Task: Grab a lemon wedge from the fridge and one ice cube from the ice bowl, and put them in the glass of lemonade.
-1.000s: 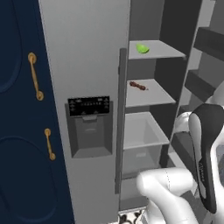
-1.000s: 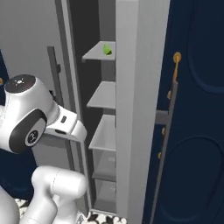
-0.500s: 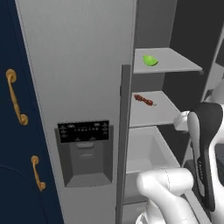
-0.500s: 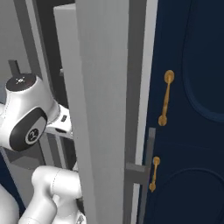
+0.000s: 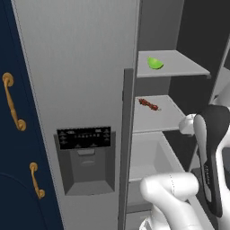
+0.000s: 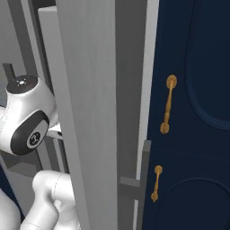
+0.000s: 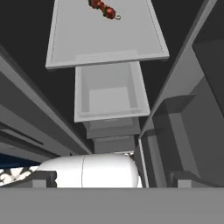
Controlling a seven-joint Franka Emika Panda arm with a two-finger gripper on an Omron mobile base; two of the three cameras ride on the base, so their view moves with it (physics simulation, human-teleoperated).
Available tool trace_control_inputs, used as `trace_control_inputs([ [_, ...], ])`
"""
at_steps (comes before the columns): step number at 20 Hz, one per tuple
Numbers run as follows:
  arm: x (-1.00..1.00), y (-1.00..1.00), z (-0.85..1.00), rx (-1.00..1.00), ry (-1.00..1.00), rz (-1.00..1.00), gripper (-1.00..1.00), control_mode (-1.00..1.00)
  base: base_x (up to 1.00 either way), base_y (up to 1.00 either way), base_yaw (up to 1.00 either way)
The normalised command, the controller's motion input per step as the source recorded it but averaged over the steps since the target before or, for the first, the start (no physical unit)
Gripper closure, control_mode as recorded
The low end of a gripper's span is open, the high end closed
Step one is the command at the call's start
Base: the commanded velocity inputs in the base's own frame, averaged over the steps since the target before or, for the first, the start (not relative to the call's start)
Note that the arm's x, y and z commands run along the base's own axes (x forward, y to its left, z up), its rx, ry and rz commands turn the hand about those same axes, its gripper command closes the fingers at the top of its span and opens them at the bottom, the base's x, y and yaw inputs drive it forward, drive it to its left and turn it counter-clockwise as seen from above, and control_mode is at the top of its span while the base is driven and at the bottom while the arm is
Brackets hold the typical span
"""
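Observation:
The grey fridge [image 5: 85, 67] stands with its right door swung open, and the edge of that door [image 6: 90, 112] is close in the right base view. The lemon wedge [image 5: 155, 63] lies on the upper shelf inside. My gripper [image 7: 113, 178] is open with nothing between its fingers. It hangs low in front of the fridge's inside, facing the middle shelf [image 7: 105, 43] and the drawer [image 7: 109, 94] under it. The wedge sits one shelf higher than that, above the arm [image 5: 211, 152]. The ice cube, the ice bowl and the glass of lemonade are out of view.
A thin reddish-brown item [image 5: 149, 104] lies on the middle shelf, also at the top of the hand view [image 7: 105, 8]. The black dispenser panel [image 5: 84, 137] is on the shut left door. Navy cabinets with gold handles flank the fridge [image 5: 11, 108] [image 6: 168, 105].
Both base views have shifted and closed in on the fridge, so the base has driven nearer. The open door now blocks most of the right base view. The gripper stayed open.

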Motion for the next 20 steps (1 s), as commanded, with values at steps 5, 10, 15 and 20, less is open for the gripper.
trace_control_inputs([
  [5,0.00,0.00,0.00,0.00,0.00,0.00,-1.00,1.00,0.34,0.05,0.00],
  [10,0.02,0.24,0.03,0.00,-0.02,0.00,-1.00,-1.00,0.00,0.00,0.00],
  [15,0.00,0.29,0.08,0.03,-0.06,0.00,-1.00,-1.00,0.00,0.00,0.00],
  [20,0.01,0.02,0.70,0.05,-0.27,0.00,-1.00,-1.00,0.00,0.00,0.00],
])
